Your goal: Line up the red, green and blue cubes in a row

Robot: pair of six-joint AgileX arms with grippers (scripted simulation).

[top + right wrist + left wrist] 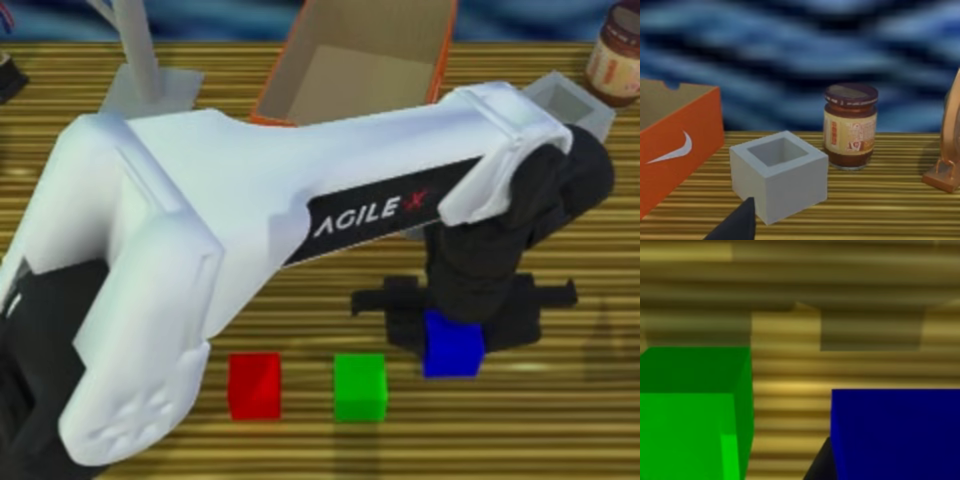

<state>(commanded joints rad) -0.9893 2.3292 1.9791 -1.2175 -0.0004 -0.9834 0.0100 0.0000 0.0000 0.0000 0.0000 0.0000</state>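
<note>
The red cube [254, 385] and the green cube [360, 386] rest side by side on the slatted wooden table, a small gap between them. The blue cube [452, 345] is to the right of the green one, slightly farther back, and looks larger, as if raised off the table. My left gripper [456, 325] reaches down onto it and is shut on it. In the left wrist view the blue cube [895, 435] fills the near corner with one dark fingertip [821, 465] against its side, and the green cube [690, 415] sits beside it. My right arm is parked off to the side; only one dark fingertip [735, 225] shows.
An open orange box [275, 85] stands at the back middle, and a hollow grey box [590, 118] and a brown jar [615, 55] at the back right. A grey stand [150, 80] is at the back left. A copper object [946, 170] stands right of the jar.
</note>
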